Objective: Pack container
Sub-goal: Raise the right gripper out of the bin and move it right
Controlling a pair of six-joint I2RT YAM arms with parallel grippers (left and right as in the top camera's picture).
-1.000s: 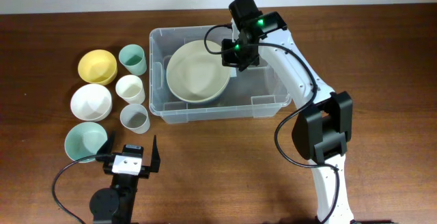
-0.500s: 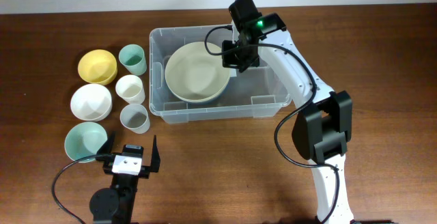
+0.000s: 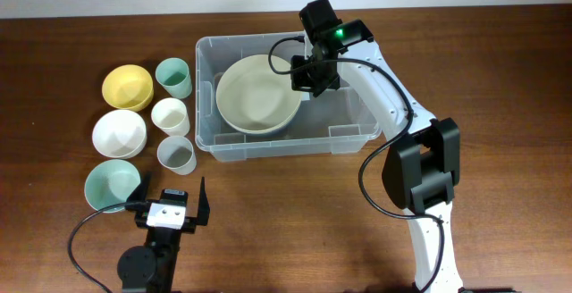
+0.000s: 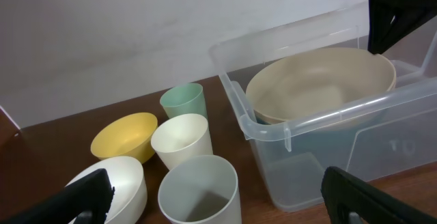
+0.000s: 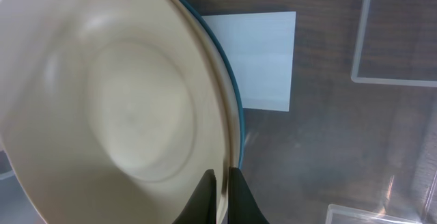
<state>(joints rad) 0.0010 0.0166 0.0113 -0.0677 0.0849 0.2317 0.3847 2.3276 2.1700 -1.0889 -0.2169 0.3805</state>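
Container (image 3: 349, 114): clear rectangular bin, sitting near the far edge of the tabletop (image 3: 500, 79), about midway along it. A white label (image 5: 252, 60) is lying flat on its base.

Cream bowl (image 3: 259, 94): lying inside the container, filling its left half and tilting, with a blue-green underside showing in the right wrist view.

Right end effector (image 3: 308, 74): reaching down into the container, its fingers pressing together and pinching the right rim of the cream bowl.

Left end effector (image 3: 170, 202): hovering by the near edge of the tabletop, fingers spreading wide, holding nothing, facing the cups and the container.

Loose items, standing between the container and the left edge of the tabletop, all upright:
- mint cup (image 3: 173, 77), farthest back, just beside the container's left wall
- yellow bowl (image 3: 127, 87), to its left
- white cup (image 3: 170, 115) and white bowl (image 3: 119, 133), sitting in the middle
- grey cup (image 3: 176, 154) and mint bowl (image 3: 113, 186), sitting nearest the near edge
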